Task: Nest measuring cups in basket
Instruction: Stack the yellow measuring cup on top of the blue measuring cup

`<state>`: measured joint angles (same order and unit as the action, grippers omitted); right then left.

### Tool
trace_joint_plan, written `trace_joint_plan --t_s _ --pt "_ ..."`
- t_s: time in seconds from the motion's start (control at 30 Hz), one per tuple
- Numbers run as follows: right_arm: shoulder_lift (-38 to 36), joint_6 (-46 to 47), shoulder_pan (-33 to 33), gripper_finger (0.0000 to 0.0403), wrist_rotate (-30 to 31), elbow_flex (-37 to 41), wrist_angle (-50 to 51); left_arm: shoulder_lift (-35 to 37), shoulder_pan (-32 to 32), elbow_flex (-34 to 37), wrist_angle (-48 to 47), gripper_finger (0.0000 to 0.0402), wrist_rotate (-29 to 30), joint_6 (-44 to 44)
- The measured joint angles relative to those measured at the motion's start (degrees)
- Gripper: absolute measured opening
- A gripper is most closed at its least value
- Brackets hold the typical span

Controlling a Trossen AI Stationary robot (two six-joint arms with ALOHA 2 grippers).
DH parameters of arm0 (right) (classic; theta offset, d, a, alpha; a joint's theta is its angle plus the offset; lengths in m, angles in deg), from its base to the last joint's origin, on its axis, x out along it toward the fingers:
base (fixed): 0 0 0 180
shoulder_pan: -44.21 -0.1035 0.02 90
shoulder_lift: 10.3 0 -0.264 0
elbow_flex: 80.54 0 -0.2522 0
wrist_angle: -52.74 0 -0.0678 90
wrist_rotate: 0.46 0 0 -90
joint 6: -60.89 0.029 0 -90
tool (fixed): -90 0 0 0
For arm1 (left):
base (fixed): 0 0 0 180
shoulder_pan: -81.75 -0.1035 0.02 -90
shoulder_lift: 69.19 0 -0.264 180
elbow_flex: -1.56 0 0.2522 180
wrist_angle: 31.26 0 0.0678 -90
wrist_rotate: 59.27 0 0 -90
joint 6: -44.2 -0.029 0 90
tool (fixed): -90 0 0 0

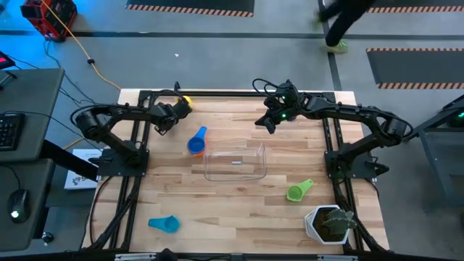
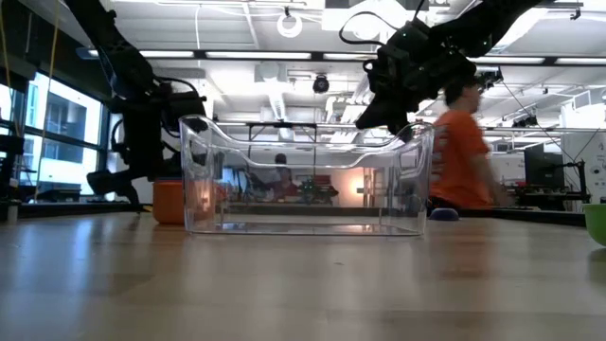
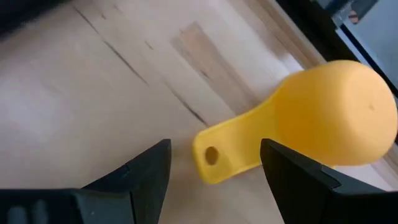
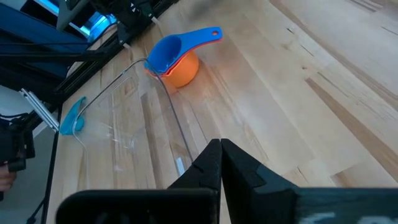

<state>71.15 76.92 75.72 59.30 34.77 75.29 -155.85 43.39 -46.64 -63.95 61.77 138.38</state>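
Note:
A yellow measuring cup [image 3: 311, 127] lies mouth down near the table's far left edge [image 1: 185, 104]. My left gripper [image 3: 214, 168] is open above it, a finger on either side of its handle, touching nothing. A blue cup sits nested in an orange cup [image 1: 196, 143] [image 4: 175, 59] left of the clear basket [image 1: 235, 161]. A green cup [image 1: 298, 191] lies at the basket's right, a light blue cup [image 1: 164, 224] near the front left. My right gripper [image 4: 221, 163] is shut and empty above the basket's far right side.
A white pot with a green plant [image 1: 330, 223] stands at the table's near right corner. The arm frames [image 1: 123, 156] stand at both table sides. A person in an orange shirt [image 2: 462, 156] walks behind the table.

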Motion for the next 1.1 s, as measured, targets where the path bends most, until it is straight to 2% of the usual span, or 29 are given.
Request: trace_joint_plan --t_s 0.07,0.17,0.27,0.6,0.73,0.93,0.97,1.1 --pt "0.00 0.00 0.00 0.0000 -0.01 0.00 0.00 -0.87 -0.64 -0.02 3.00 0.0239 -1.84 -2.28" --pt "0.01 0.10 0.00 0.0000 0.23 0.00 -0.02 -2.67 -0.64 -0.19 7.00 0.0239 -1.54 -3.84" --pt "0.00 1.00 0.00 0.0000 0.44 0.00 -0.02 -3.14 -0.62 -0.22 6.74 0.0239 -0.38 0.02" --pt "0.02 1.73 0.00 0.0000 0.59 0.00 -0.04 -3.18 -1.02 -0.15 7.02 0.0232 -0.28 -0.82" --pt "0.01 1.73 0.00 0.0000 0.61 -0.02 -0.04 -3.32 -1.41 -0.01 7.55 0.0175 -0.19 -0.76" --pt "0.01 1.97 0.00 0.0000 0.61 -0.02 -0.04 -3.37 -1.31 -0.07 8.84 0.0025 0.17 -1.53" --pt "0.01 1.97 0.00 0.0000 0.61 -0.02 -0.04 -3.29 -1.23 -0.11 9.06 0.0015 0.27 -1.92" --pt "0.02 2.14 0.00 0.0000 0.59 -0.02 -0.04 -1.84 -0.99 -0.07 8.33 0.0020 -1.03 -6.06"
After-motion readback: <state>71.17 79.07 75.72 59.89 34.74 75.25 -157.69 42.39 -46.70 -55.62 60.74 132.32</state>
